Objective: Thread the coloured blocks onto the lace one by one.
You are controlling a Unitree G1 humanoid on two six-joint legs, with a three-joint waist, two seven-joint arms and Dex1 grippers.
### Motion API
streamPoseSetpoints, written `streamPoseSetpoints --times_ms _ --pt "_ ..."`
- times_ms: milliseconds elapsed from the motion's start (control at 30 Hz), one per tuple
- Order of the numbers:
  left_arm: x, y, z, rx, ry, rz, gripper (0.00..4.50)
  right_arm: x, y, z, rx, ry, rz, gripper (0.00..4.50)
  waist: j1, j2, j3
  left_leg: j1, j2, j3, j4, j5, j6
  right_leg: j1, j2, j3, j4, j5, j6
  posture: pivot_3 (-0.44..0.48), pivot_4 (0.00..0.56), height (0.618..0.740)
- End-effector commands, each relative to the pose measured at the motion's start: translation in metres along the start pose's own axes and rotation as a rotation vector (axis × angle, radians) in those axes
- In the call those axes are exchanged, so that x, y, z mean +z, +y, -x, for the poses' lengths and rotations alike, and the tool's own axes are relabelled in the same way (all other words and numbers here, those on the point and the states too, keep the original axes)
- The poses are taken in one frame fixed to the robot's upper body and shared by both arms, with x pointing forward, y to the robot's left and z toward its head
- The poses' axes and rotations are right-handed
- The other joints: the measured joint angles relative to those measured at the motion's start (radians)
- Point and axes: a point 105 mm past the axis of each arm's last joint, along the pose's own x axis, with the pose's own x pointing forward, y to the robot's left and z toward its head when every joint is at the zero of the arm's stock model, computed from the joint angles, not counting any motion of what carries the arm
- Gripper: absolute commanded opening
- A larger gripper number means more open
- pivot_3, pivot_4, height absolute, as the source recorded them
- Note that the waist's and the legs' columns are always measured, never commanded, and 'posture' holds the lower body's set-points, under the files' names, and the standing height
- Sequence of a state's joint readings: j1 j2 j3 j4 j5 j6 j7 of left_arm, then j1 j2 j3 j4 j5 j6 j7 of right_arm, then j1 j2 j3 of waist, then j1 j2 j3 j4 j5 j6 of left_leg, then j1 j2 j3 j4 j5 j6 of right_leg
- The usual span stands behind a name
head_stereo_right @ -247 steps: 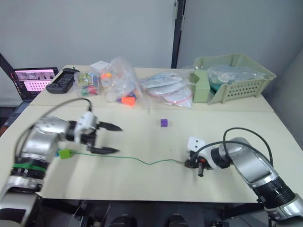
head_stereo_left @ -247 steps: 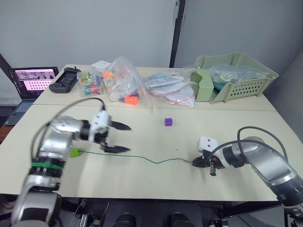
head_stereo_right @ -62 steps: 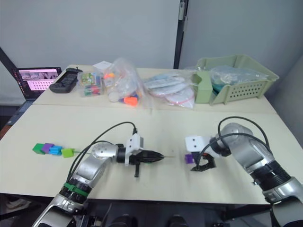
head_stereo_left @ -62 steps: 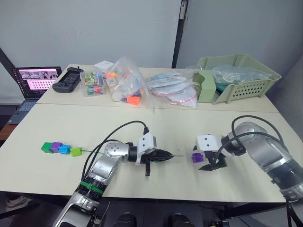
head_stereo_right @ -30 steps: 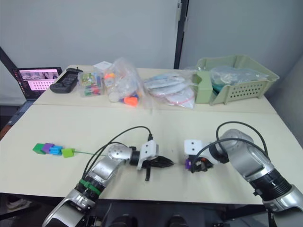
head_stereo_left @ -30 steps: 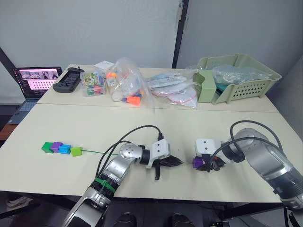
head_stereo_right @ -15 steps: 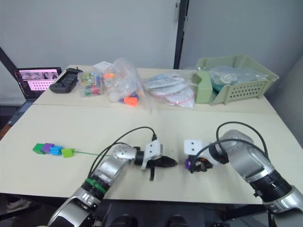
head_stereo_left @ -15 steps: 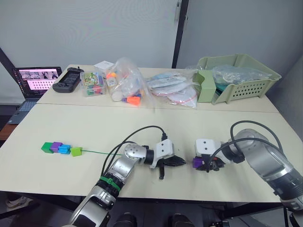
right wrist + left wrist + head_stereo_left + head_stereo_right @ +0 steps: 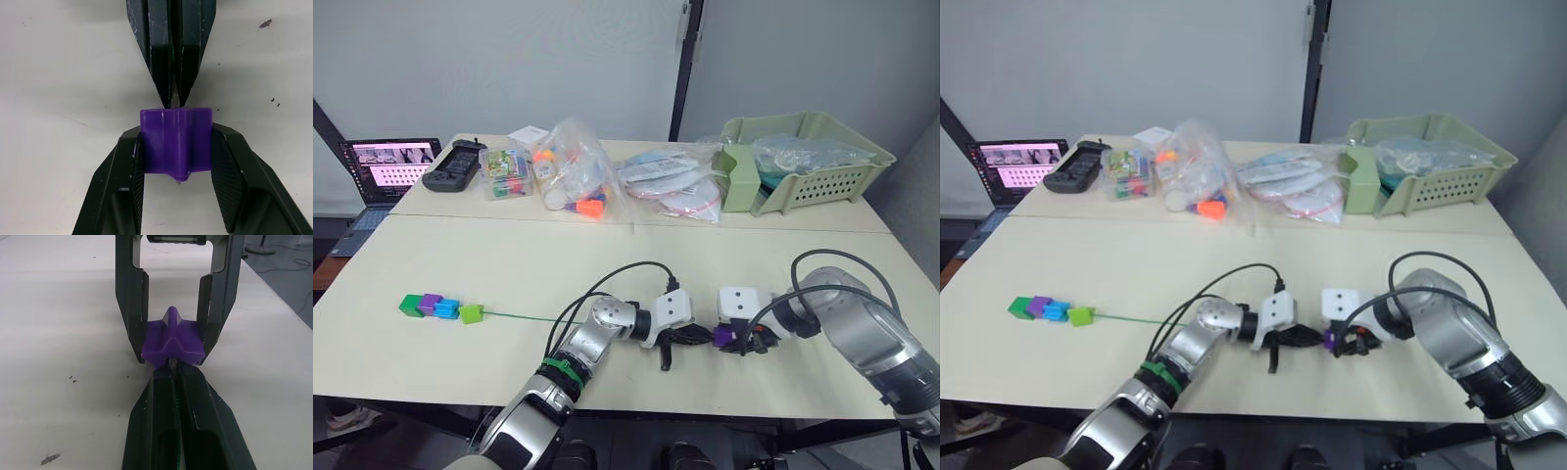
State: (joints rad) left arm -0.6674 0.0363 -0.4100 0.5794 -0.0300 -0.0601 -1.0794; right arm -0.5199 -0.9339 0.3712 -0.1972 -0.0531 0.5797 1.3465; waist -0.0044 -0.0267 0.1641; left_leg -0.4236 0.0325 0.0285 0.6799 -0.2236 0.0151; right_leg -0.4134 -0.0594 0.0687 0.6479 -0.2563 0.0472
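Lace, a thin green cord (image 9: pixel 514 315), is laid left-right across the cream table (image 9: pixel 607 264), its stiff pale tip (image 9: pixel 172 363) pinched in the closed left gripper (image 9: pixel 172 374) and pointed into the purple plastic block (image 9: pixel 176 139) clamped by the right gripper (image 9: pixel 177 171). Four threaded blocks (image 9: pixel 440 307) are strung at the far left end. The cord's middle is hidden under the left arm.

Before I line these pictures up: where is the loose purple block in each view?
Left eye: purple block between both grippers, near the table's front edge.
Right eye: same spot.
Left wrist: centre, between the right gripper's fingers.
Right wrist: centre.
Shared landmark: the lace tip meeting it.
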Motion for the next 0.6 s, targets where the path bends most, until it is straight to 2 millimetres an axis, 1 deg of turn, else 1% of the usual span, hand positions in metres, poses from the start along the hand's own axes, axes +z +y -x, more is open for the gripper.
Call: streamPoseSetpoints --times_ms 33,100,167,233,267,367,400,467,600 --pt "0.019 0.003 -0.007 0.002 -0.05 -0.039 0.0 0.007 0.003 0.003 0.005 -0.032 0.014 1.36 0.001 0.0 0.0 0.0 0.0 0.0 0.0 0.0 0.0 0.0 0.0 0.0 0.0 0.0 0.0 0.0 0.15 0.733" --pt "0.018 0.003 -0.006 0.002 -0.051 -0.029 0.0 0.008 0.003 0.003 0.005 -0.033 0.012 1.36 0.001 0.0 0.0 0.0 0.0 0.0 0.0 0.0 0.0 0.0 0.0 0.0 0.0 0.0 0.0 0.0 0.15 0.733" --pt "0.018 0.006 -0.003 0.015 -0.051 -0.023 0.7 0.008 0.003 0.002 0.004 -0.034 0.01 1.36 0.001 0.0 0.0 0.0 0.0 0.0 0.0 0.0 0.0 0.0 0.0 0.0 0.0 0.0 0.0 0.0 0.15 0.733" --pt "0.018 0.007 0.0 0.019 -0.044 -0.03 1.27 0.008 0.003 0.002 0.005 -0.035 0.009 1.36 0.001 0.0 0.0 0.0 0.0 0.0 0.0 0.0 0.0 0.0 0.0 0.0 0.0 0.0 0.0 0.0 0.15 0.733" --pt "0.018 0.008 0.002 0.019 -0.039 -0.036 1.65 0.008 0.003 0.002 0.005 -0.035 0.008 1.36 0.001 0.0 0.0 0.0 0.0 0.0 0.0 0.0 0.0 0.0 0.0 0.0 0.0 0.0 0.0 0.0 0.15 0.733" --pt "0.015 0.006 0.01 -0.001 -0.015 -0.052 2.58 0.007 0.003 0.001 0.007 -0.034 0.008 1.36 0.001 0.0 0.0 0.0 0.0 0.0 0.0 0.0 0.0 0.0 0.0 0.0 0.0 0.0 0.0 0.0 0.15 0.733" --pt "0.012 0.007 0.018 -0.001 0.001 -0.059 2.93 0.007 0.003 0.001 0.009 -0.033 0.007 1.36 0.001 0.0 0.0 0.0 0.0 0.0 0.0 0.0 0.0 0.0 0.0 0.0 0.0 0.0 0.0 0.0 0.15 0.733" --pt "0.008 0.009 0.033 0.005 0.031 -0.077 2.94 0.006 0.004 0.0 0.012 -0.032 0.006 1.36 0.0 0.0 0.0 0.0 0.0 0.0 0.0 0.0 0.0 0.0 0.0 0.0 0.0 0.0 0.0 0.0 0.15 0.733" --pt "0.007 0.008 0.041 0.008 0.05 -0.09 2.94 0.006 0.004 -0.001 0.014 -0.036 0.007 1.36 -0.001 0.0 0.0 0.0 0.0 0.0 0.0 0.0 0.0 0.0 0.0 0.0 0.0 0.0 0.0 0.0 0.15 0.733"
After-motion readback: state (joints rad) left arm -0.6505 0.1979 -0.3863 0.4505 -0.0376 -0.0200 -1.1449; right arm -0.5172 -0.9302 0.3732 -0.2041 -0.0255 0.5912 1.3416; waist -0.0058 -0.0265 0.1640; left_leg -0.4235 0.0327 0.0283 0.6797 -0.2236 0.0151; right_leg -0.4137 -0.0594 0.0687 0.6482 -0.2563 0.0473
